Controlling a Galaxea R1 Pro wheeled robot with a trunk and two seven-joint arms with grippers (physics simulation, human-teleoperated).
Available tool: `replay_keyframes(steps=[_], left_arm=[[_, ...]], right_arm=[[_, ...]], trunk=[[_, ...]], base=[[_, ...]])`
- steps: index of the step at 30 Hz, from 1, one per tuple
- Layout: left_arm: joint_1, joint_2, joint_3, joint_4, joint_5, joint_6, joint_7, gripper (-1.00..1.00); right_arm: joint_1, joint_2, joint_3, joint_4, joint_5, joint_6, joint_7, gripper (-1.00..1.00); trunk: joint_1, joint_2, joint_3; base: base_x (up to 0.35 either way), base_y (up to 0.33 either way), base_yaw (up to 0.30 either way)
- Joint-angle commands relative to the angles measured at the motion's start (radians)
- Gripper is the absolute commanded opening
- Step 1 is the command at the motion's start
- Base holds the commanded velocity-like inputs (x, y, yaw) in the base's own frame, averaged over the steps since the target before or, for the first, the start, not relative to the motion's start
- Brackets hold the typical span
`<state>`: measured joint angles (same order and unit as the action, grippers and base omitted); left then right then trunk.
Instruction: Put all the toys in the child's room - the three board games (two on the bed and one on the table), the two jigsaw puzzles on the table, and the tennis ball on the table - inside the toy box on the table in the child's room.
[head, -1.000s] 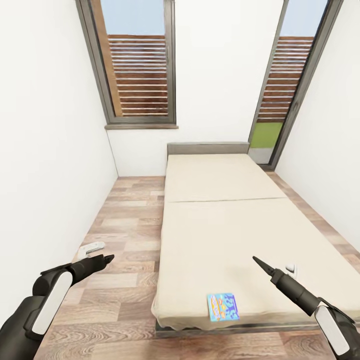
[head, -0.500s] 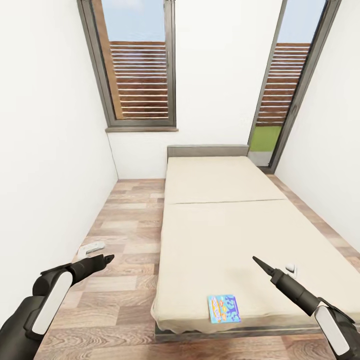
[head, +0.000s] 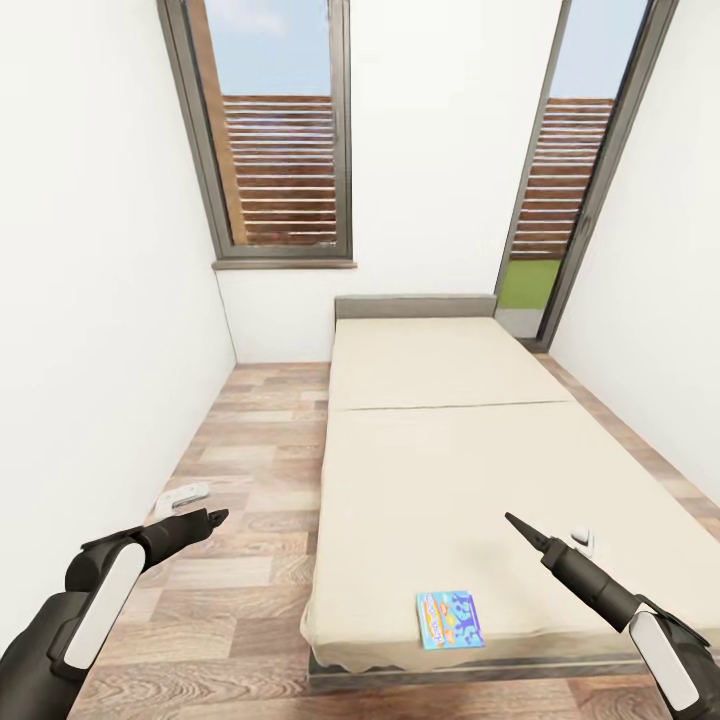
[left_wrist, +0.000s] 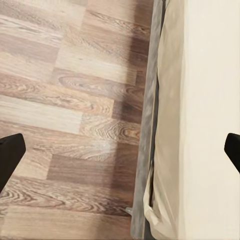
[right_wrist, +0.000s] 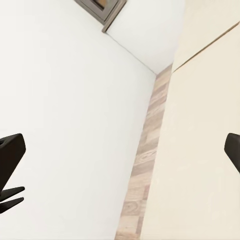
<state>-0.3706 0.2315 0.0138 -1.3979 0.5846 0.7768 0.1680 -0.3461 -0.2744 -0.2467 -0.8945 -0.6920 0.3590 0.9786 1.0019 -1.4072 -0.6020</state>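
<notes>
A small blue board game (head: 450, 619) lies flat on the beige mattress of the bed (head: 430, 470), close to its near foot edge. My left gripper (head: 215, 517) hangs open over the wood floor to the left of the bed, and in the left wrist view (left_wrist: 120, 150) its fingertips stand wide apart above the bed's side edge (left_wrist: 150, 125). My right gripper (head: 512, 521) is open above the mattress, up and right of the blue game. The right wrist view (right_wrist: 120, 150) looks along the mattress (right_wrist: 200, 150) toward the white wall. The toy box and the table are out of view.
White walls close in on both sides. A dark-framed window (head: 280, 140) sits in the far wall, with a tall glass door (head: 560, 180) at the far right. A strip of wood-plank floor (head: 250, 460) runs along the bed's left side.
The whole head view has shifted slightly, so the bed and blue game sit a little lower in the picture. Both arms hold the same pose.
</notes>
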Motion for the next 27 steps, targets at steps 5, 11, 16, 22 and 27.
replay_keyframes(steps=[5,11,16,22,27], left_arm=[[-0.001,0.0,0.0,-0.001,0.011,0.004,0.008,1.0],[-0.001,0.0,0.0,-0.001,0.011,0.004,0.008,1.0],[-0.001,0.0,0.0,-0.001,0.011,0.004,0.008,1.0],[-0.001,0.0,0.0,-0.001,0.011,0.004,0.008,1.0],[-0.001,0.0,0.0,-0.001,0.011,0.004,0.008,1.0]], right_arm=[[-0.001,0.0,0.0,0.0,-0.007,0.009,0.002,1.0],[-0.001,0.0,0.0,0.0,-0.007,0.009,0.002,1.0],[-0.001,0.0,0.0,0.0,-0.007,0.009,0.002,1.0],[-0.001,0.0,0.0,0.0,-0.007,0.009,0.002,1.0],[-0.001,0.0,0.0,0.0,-0.007,0.009,0.002,1.0]], trunk=[[0.019,-0.036,-0.008],[0.042,-0.078,-0.017],[0.061,-0.113,-0.025],[0.084,-0.155,-0.033],[0.104,-0.19,-0.041]], base=[[0.0,0.0,0.0],[0.0,0.0,0.0],[0.0,0.0,0.0],[0.0,0.0,0.0],[0.0,0.0,0.0]])
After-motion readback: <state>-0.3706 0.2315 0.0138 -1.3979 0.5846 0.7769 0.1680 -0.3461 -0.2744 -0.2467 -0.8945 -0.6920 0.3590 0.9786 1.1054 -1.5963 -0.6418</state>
